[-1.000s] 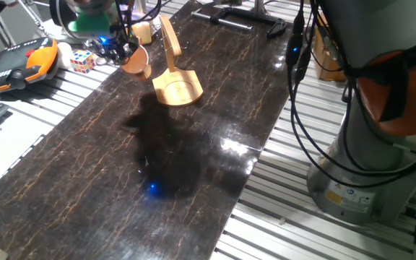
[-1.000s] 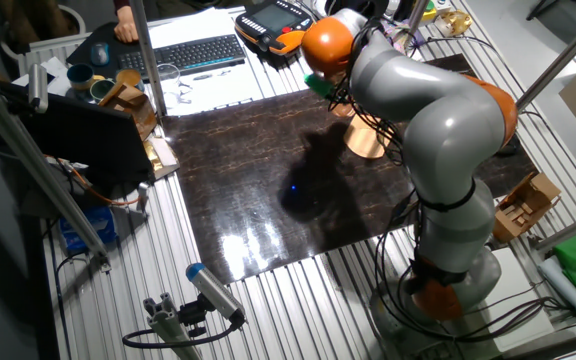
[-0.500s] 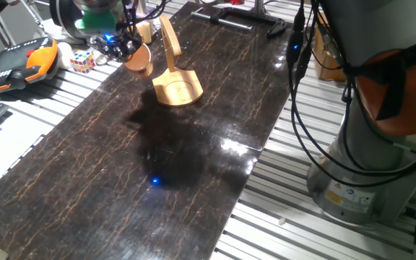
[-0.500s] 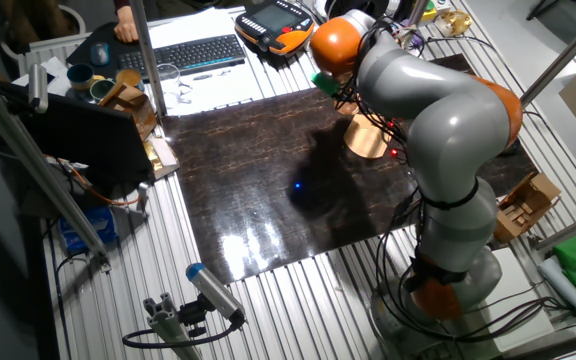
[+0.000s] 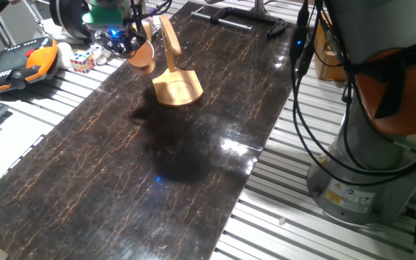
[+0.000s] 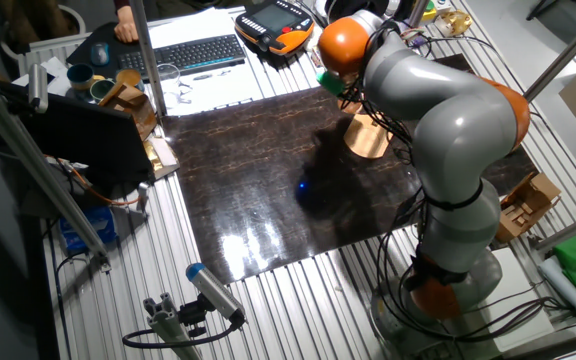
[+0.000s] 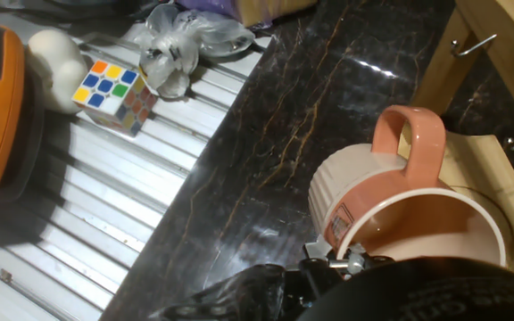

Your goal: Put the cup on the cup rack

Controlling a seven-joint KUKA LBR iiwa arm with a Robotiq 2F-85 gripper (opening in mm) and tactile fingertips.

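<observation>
Dark marbled desk (image 5: 193,137) with ribbed metal on both sides; the rack (image 5: 175,81) stands at its far end, flat base on the marble and curved post rising from the back edge.

Held up off the desk just left of the rack's post is the cup (image 5: 142,55), at the end of the gripper (image 5: 125,45). In the hand view the cup (image 7: 400,218) fills the lower right, right at the jaws: its rim sits against the dark gripper body at the bottom edge. The jaws appear closed on the rim, and they are only a few millimetres apart.

The cup lies tilted, its long axis running roughly along the camera's line, mouth toward the gripper and base away. It has a loop handle, which points up and toward the rack's post (image 7: 493,53) in the hand view. Two metal hooks stick out from that post. A small label on the cup's side near the rim is too small to read.
</observation>
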